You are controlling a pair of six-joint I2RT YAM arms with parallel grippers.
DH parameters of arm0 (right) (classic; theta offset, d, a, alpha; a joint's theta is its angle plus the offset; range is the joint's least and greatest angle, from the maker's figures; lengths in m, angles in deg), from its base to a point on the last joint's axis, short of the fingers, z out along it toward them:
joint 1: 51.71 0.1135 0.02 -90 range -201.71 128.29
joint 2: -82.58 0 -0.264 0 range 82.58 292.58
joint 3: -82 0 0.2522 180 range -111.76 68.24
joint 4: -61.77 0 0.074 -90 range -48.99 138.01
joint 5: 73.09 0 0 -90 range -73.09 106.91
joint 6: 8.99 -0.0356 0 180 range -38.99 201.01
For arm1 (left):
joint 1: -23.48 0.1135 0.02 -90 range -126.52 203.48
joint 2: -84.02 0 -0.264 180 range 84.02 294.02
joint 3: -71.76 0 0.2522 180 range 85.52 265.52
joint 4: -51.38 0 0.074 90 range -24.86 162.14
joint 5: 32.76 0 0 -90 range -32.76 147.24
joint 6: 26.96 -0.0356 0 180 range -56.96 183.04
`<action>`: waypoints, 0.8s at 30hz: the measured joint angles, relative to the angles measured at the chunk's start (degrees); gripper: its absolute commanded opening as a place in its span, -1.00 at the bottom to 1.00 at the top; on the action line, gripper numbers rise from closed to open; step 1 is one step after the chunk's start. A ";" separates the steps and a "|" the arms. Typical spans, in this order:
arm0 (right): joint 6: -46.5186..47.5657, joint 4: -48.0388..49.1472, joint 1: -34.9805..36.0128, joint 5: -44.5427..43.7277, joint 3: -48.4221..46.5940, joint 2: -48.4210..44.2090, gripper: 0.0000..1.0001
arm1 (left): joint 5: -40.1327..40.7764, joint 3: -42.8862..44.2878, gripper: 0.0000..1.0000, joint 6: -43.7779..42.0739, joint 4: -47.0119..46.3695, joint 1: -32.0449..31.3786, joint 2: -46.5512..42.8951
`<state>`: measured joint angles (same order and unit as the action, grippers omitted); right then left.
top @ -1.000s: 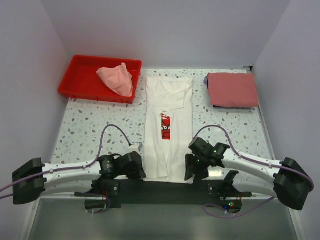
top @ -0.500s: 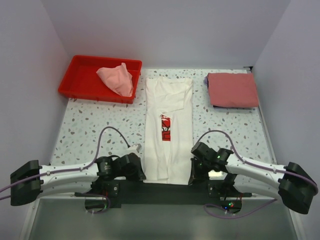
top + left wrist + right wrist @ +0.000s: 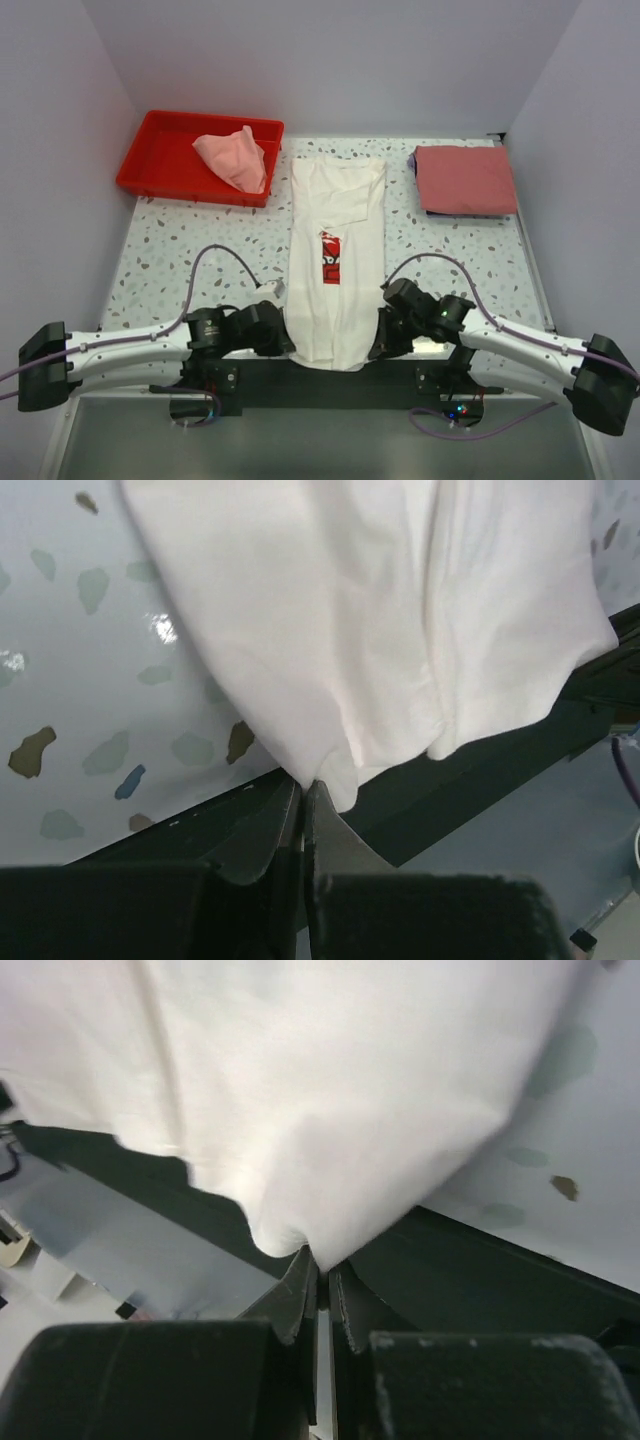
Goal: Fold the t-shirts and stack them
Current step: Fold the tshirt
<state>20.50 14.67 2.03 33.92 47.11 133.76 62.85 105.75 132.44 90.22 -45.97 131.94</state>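
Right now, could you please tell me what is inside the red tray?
A crumpled pale pink t-shirt lies bunched at the right end of the red tray. Anything beneath the cloth is covered and cannot be seen.

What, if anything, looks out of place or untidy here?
The pale pink t-shirt lies crumpled in the red tray, while the dusty-red t-shirt lies neatly folded on the table. Nothing looks damaged.
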 measured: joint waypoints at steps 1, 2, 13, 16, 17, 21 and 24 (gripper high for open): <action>0.74 -0.15 -0.07 -0.87 -2.03 0.66 -1.00 | 0.72 1.40 -1.00 -0.35 0.37 0.00 0.59; 1.70 -0.50 -0.09 -1.68 -4.57 1.46 -1.00 | 1.57 2.89 -1.00 -1.14 0.39 0.07 1.42; 14.93 0.39 -9.27 -9.11 -23.04 11.63 -1.00 | 10.82 19.47 -1.00 -13.75 -1.01 10.78 13.40; 17.88 0.68 -11.52 -11.65 -27.04 14.03 -1.00 | 12.31 22.67 -1.00 -17.25 -2.01 12.94 15.96; 18.69 1.05 -12.28 -12.41 -28.44 14.67 -1.00 | 12.57 23.80 -1.00 -18.32 -2.38 14.08 16.81; 21.51 2.16 -15.63 -14.80 -33.75 17.51 -1.00 | 12.41 27.02 -1.00 -22.08 -5.77 20.28 20.13; 22.95 3.08 -17.77 -15.89 -36.04 19.47 -1.00 | 11.89 28.72 -1.00 -24.09 -7.82 24.41 22.93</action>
<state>43.45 17.75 -15.74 18.03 11.07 153.23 74.74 134.47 108.36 82.40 -21.56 154.87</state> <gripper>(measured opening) 0.027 0.060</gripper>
